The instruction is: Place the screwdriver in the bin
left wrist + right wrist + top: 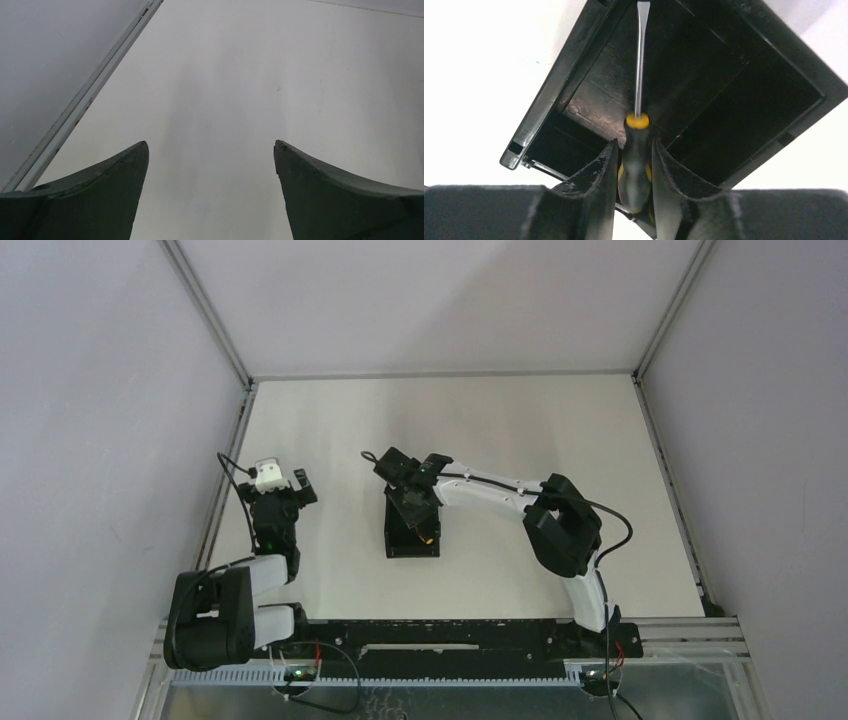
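A: Right gripper (pixel 634 146)?
B: Fingers narrow, flanking the screwdriver (pixel 637 121) handle; pressing it or just clear, cannot tell. Shaft reaches inside the bin (pixel 555 85). Top view gives only a yellow speck there.
A: Left gripper (pixel 211 145)?
B: Wide, well apart from the bin. Count: one screwdriver, one bin.

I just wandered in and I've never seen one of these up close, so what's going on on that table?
The right gripper is reaching down over a small black bin with a screwdriver. Its handle sits between the fingers and its tip points into the bin. Whether the fingers are pinching the handle or merely flanking it is hard to tell. The left gripper hangs open over the table off to the side, holding nothing.
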Available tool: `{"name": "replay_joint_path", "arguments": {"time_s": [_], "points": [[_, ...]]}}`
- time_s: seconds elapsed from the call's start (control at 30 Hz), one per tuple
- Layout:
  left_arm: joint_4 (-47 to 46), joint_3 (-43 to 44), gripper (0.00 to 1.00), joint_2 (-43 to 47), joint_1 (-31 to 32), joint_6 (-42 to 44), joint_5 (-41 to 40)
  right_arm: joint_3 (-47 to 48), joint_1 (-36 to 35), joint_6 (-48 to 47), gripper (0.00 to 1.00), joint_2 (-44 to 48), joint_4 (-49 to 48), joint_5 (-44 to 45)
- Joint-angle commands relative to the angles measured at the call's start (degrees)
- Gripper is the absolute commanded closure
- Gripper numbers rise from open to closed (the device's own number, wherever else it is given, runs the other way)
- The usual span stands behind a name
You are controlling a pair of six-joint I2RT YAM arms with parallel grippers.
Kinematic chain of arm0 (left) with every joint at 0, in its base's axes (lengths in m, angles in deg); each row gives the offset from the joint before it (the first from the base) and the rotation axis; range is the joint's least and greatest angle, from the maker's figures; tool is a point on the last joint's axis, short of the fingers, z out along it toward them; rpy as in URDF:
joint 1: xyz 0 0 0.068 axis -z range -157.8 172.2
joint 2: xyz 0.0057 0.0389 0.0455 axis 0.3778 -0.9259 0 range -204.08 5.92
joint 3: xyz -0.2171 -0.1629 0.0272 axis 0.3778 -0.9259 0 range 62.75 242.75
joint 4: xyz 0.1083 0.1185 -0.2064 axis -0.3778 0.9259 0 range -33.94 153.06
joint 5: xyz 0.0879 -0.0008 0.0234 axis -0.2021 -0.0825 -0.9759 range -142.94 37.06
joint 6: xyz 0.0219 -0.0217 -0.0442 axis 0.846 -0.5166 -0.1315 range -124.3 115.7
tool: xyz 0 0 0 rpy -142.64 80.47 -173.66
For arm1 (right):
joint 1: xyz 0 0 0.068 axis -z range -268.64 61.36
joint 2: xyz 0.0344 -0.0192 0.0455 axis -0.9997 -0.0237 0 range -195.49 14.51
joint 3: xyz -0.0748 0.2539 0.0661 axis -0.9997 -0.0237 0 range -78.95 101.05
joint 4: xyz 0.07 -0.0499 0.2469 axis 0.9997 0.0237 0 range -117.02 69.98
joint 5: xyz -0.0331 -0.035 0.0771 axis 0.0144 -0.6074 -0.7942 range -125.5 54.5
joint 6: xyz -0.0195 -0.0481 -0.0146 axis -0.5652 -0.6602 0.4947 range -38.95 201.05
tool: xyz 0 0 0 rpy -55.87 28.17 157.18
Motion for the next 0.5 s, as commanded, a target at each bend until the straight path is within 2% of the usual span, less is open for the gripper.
{"name": "replay_joint_path", "arguments": {"time_s": [0.0, 0.07, 0.23, 0.3, 0.33, 0.37, 0.4, 0.47], "points": [[-2.3, 3.1, 0.00, -0.2, 0.2, 0.8, -0.2, 0.3, -0.5, 0.0, 0.60, 4.1, -2.8, 3.8], [-2.3, 3.1, 0.00, -0.2, 0.3, 0.8, -0.2, 0.1, -0.7, 0.0, 0.56, 6.8, -3.3, 4.7], [-2.3, 3.1, 0.00, -0.2, 0.3, 0.8, -0.1, 0.2, -0.7, 0.1, 0.55, 15.2, -3.7, 6.0], [-2.3, 3.2, 0.00, -0.2, 0.3, 0.8, -0.1, -0.3, -0.5, -0.3, 0.49, 20.1, -4.1, 6.8], [-2.3, 3.1, 0.00, -0.2, 0.3, 0.8, -0.2, -0.9, -0.3, -0.6, 0.42, 22.4, -4.3, 7.0], [-2.3, 3.1, 0.00, -0.2, 0.3, 0.8, -0.2, -1.9, 0.2, -0.8, 0.26, 24.7, -4.8, 7.0], [-2.3, 3.1, 0.00, -0.2, 0.3, 0.8, -0.2, -3.1, 0.9, -1.0, 0.04, 27.1, -5.4, 6.8], [-2.3, 3.1, 0.00, -0.2, 0.3, 0.8, -0.2, -6.6, 2.6, -1.8, 0.00, 32.1, -7.5, 5.3]]}}
